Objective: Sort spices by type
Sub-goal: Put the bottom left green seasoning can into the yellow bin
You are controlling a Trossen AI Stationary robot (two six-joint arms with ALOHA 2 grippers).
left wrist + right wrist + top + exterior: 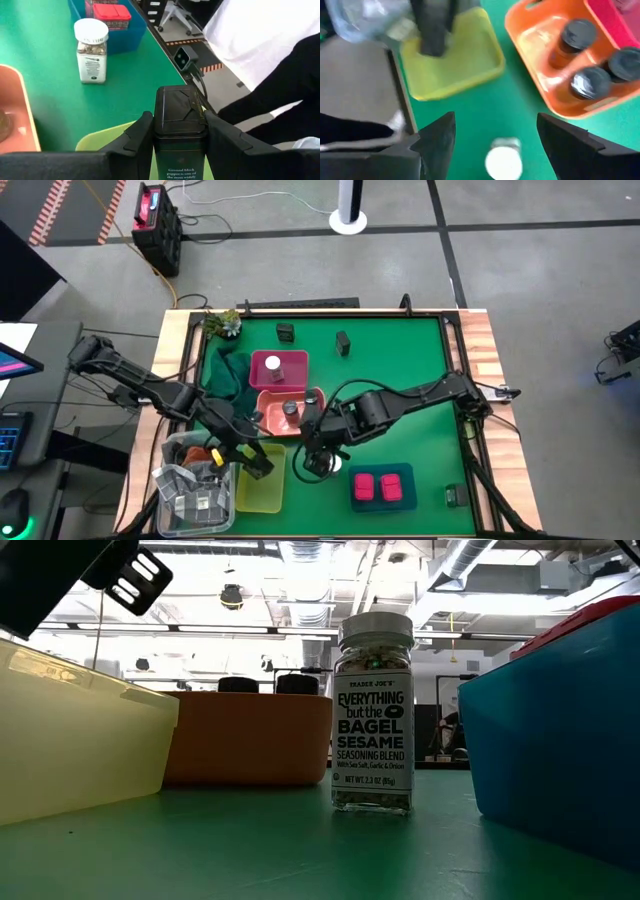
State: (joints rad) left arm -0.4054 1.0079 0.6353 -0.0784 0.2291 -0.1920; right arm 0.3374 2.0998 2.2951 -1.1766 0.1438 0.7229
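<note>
1. Your left gripper [172, 135] is clamped on a dark pepper box [179, 117], held over the yellow tray [262, 490] at the table's front edge. The risk as you lower: the box could catch the tray's rim or tip on release and land on its side.

2. Your right gripper [495, 132] hangs directly above the white-capped jar [504, 161], fingers spread wide and holding nothing. Close off-centre and you could knock the jar over or send it rolling across the green mat [400, 370].

3. The two arms work close together between the yellow tray and the orange tray [268, 418]; a collision is possible.

4. Two pink boxes [382, 487] already sit in the blue tray [408, 473].
</note>
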